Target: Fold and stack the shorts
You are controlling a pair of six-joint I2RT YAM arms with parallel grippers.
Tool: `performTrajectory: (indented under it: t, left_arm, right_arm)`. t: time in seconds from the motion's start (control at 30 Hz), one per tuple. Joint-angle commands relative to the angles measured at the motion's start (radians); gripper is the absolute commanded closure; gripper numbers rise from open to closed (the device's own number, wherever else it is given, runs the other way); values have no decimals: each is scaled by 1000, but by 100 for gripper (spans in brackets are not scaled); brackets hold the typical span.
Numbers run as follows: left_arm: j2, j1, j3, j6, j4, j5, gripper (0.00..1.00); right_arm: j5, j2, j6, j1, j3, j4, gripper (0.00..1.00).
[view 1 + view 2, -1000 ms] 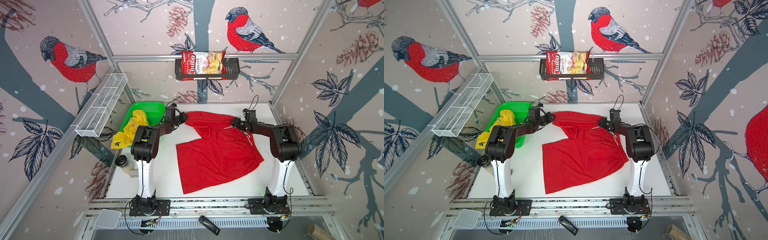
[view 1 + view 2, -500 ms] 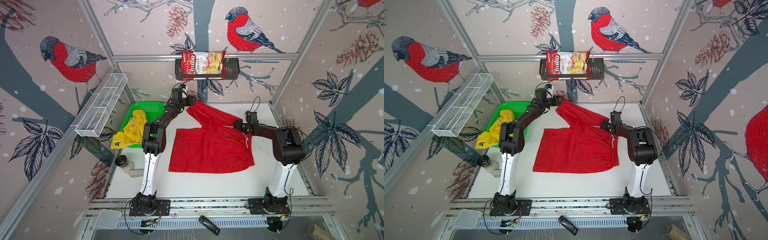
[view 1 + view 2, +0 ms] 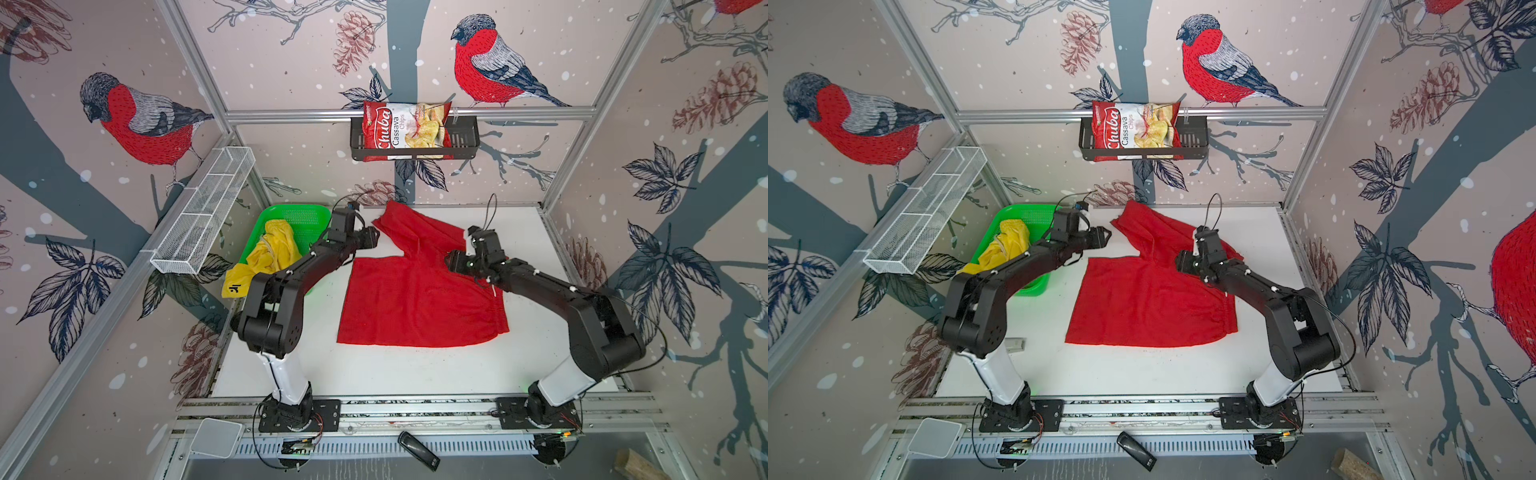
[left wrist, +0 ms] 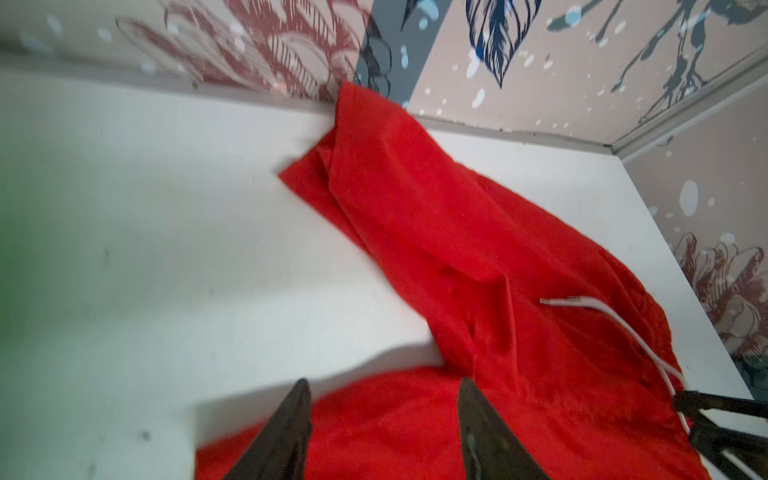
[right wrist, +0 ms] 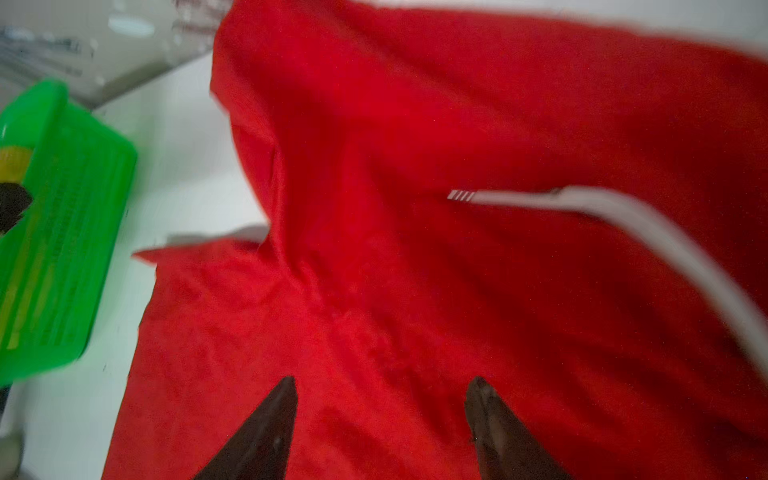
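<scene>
The red shorts (image 3: 415, 299) (image 3: 1142, 303) lie spread on the white table, one leg flat toward the front and the other (image 4: 415, 199) stretching to the back wall, its tip resting against it. Their white drawstring (image 4: 602, 309) (image 5: 582, 199) lies loose on the cloth. My left gripper (image 3: 374, 239) (image 3: 1106, 235) (image 4: 382, 384) is open just above the left edge of the shorts, near the crotch, and holds nothing. My right gripper (image 3: 451, 259) (image 3: 1179, 262) (image 5: 382, 382) is open over the waist side, with only cloth beneath it. The yellow shorts (image 3: 274, 253) (image 3: 1005, 249) lie crumpled in the basket.
The green basket (image 3: 307, 216) (image 5: 62, 232) stands at the table's back left, close beside my left arm. A white wire rack (image 3: 203, 212) is fixed to the left wall. A black shelf holding a chips bag (image 3: 407, 131) hangs on the back wall.
My left gripper, shut on a red leg before, carried it up to the back wall, opened and drew back toward the table. The shorts slid left and flattened. The right gripper let go of the waist and moved left and toward the front.
</scene>
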Motion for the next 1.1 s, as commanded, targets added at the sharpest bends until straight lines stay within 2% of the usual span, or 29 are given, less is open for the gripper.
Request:
performTrajectory:
  t: [0.0, 0.2, 0.33, 0.47, 0.7, 0.87, 0.97, 1.07]
  left_arm:
    - [-88, -13, -169, -116, 88, 43, 51]
    - [-190, -23, -445, -220, 143, 26, 66]
    - [-224, -24, -532, -239, 84, 16, 82]
    - [-291, -23, -606, -255, 7, 3, 88]
    - [-438, -35, -768, -298, -75, 32, 90]
    - [-559, -88, -844, -349, -117, 53, 90]
    - [-670, -97, -839, -379, -156, 31, 83]
    - [-753, -96, -794, -375, -183, -25, 74]
  right_arm:
    - [-46, -29, 114, 76, -68, 50, 34]
    - [-55, -76, 221, 148, -219, 92, 34]
    - [-59, -109, 264, 155, -319, 68, 34]
    - [-51, -163, 309, 161, -409, 14, 34]
    - [-1, -292, 341, 109, -523, -187, 32]
    - [53, -419, 305, 33, -516, -374, 30]
    - [116, -504, 269, 42, -436, -448, 30]
    - [136, -529, 264, 114, -341, -407, 30]
